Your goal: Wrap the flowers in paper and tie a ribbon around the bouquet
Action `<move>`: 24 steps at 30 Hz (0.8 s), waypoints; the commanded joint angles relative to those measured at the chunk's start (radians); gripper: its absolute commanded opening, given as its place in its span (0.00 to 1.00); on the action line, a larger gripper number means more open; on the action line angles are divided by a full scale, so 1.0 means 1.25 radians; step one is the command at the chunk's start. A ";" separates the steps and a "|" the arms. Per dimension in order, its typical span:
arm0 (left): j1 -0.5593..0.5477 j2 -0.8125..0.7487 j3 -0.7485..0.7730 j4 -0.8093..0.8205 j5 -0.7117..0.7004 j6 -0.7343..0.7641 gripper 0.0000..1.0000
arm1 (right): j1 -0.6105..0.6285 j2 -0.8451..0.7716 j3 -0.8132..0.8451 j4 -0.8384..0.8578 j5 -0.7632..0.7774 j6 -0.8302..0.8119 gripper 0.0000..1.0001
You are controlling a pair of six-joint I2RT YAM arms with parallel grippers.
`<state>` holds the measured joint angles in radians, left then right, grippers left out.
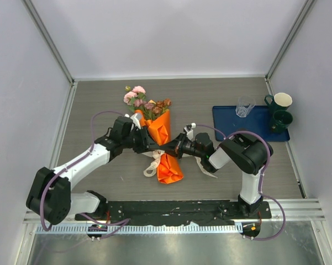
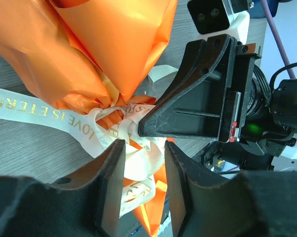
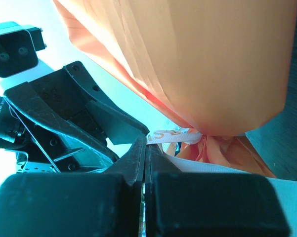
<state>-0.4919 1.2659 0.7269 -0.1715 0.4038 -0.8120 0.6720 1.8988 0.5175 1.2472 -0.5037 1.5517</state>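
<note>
Step in hand: the tying of the ribbon (image 2: 49,111), which is already running around the pinched waist of the bouquet (image 1: 161,144); judging by the bunched loops there, a knot is being formed or drawn tight.
Bouquet: it is lying on the desk (image 1: 99,99) between the two arms, with the flowers (image 1: 141,99) pointing to the far side and the orange paper (image 1: 167,168) flaring out nearer the bases.
Left hand (image 2: 143,148): it is standing partly open, its fingers apart on either side of a loose fold of ribbon just beside the knot and gripping nothing.
Right hand (image 3: 145,148): its fingers are pressing fully together, the tips right at the knot, and appear to be pinching a strand of ribbon.
Next move: probably the left hand closing on the fold between its fingers, then the two hands pulling apart; this calls for a firm pinch on flat, slippery ribbon without catching the paper.
In the way: the two hands are crowding each other at the knot, almost touching, and the paper is bulging over it.
Around: a blue tray (image 1: 224,118) is sitting well apart on the right, carrying a clear glass (image 1: 244,106) and two green mugs (image 1: 280,110).
</note>
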 commanded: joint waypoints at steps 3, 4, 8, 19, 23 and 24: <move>-0.010 0.016 -0.001 0.046 0.016 -0.013 0.33 | 0.001 -0.011 -0.004 0.044 -0.006 -0.007 0.01; -0.011 0.014 -0.001 0.046 0.014 -0.016 0.31 | 0.001 -0.011 -0.003 0.043 -0.006 -0.007 0.01; -0.011 0.013 -0.006 0.049 0.016 -0.019 0.27 | 0.001 -0.010 -0.003 0.045 -0.006 -0.007 0.01; -0.016 0.036 -0.011 0.040 0.025 -0.014 0.17 | 0.002 -0.006 -0.003 0.055 -0.004 0.002 0.01; -0.024 0.040 -0.008 0.051 0.029 -0.017 0.26 | 0.001 -0.007 -0.003 0.053 -0.004 0.001 0.00; -0.025 0.043 -0.008 0.054 0.027 -0.017 0.29 | 0.001 -0.006 -0.002 0.054 -0.004 0.001 0.00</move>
<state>-0.5114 1.3128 0.7155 -0.1558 0.4156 -0.8345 0.6720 1.8988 0.5163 1.2484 -0.5037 1.5524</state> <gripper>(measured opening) 0.251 0.026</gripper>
